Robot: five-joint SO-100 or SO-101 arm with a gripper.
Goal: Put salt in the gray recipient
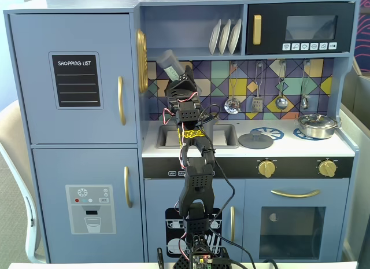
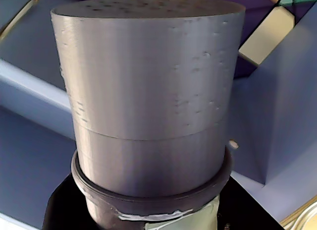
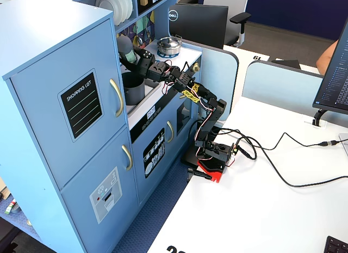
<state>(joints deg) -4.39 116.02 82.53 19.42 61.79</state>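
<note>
The salt shaker (image 1: 168, 62) is a slim gray cylinder with a pale green label. It is held tilted, top toward the upper left, in front of the tiled wall above the sink. My gripper (image 1: 177, 77) is shut on its lower part. In a fixed view from the side, the shaker (image 3: 125, 48) and gripper (image 3: 137, 59) hang above the dark-gray pot (image 3: 133, 88), which stands in the sink area. The shaker (image 2: 148, 91) fills the wrist view, with a black finger (image 2: 64, 210) at the bottom. The arm hides the pot in the front fixed view.
A flat gray lid (image 1: 255, 141) lies on the left burner and a shiny silver pan (image 1: 316, 125) on the right one. A shelf with white plates (image 1: 225, 36) sits just above the shaker. Utensils (image 1: 232, 104) hang on the wall. The fridge wall (image 1: 140, 89) is close on the left.
</note>
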